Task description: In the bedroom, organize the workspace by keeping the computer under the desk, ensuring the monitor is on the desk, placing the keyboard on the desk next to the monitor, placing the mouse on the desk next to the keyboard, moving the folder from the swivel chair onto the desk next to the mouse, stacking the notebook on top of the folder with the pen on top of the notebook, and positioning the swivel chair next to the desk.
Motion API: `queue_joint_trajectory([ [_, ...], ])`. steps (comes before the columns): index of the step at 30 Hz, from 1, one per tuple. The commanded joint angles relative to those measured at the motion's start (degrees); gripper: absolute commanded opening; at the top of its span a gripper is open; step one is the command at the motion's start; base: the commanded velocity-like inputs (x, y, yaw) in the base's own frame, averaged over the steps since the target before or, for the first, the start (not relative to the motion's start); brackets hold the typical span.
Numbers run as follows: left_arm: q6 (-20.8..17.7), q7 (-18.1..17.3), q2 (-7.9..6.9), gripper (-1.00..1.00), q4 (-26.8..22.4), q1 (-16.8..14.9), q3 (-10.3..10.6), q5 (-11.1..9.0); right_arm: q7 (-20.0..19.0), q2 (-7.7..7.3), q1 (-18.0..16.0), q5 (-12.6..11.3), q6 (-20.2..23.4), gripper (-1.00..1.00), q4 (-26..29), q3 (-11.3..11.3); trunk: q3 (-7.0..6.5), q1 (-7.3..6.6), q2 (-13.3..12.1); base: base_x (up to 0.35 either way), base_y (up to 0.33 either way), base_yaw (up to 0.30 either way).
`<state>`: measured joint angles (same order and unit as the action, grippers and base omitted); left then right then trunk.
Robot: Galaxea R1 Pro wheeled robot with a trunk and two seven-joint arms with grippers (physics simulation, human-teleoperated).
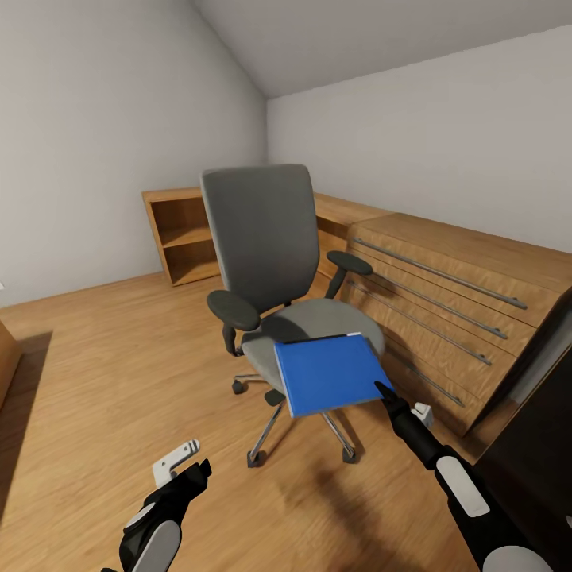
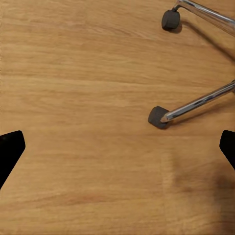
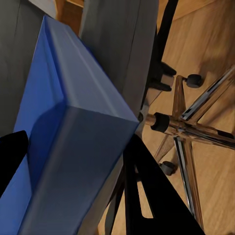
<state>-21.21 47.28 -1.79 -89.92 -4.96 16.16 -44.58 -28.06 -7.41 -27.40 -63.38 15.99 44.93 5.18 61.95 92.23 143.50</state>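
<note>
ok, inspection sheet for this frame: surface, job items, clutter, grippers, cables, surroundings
Surface: wooden floor; a black desk edge at the right.
Job items: flat bright-blue folder over the front of the seat of the grey upholstered swivel chair, tilted.
Clutter: none seen.
Grippers: right gripper has a finger on each side of the folder's corner, grip looks closed on it; left gripper open above the floor, holding nothing.
Cables: nothing seen.
Surroundings: light wooden chest with bar handles, open wooden shelf unit, grey walls.
</note>
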Motion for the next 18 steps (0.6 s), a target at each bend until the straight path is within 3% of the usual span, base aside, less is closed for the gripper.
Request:
queue_joint_trajectory([
  [1,-0.2,0.4,-0.05,1.00,-0.1,0.0,0.1,-0.3,-0.1,0.00,0.0,-0.5,0.5,-1.00,0.0,0.1,0.05,-0.01,0.0,0.000,0.000,0.000],
  [18,-0.2,0.4,0.04,1.00,-0.1,0.0,0.4,-0.2,-0.1,-0.06,0.0,-0.5,0.5,-1.00,0.4,0.3,-3.27,-0.40,-0.2,0.000,0.000,0.000],
])
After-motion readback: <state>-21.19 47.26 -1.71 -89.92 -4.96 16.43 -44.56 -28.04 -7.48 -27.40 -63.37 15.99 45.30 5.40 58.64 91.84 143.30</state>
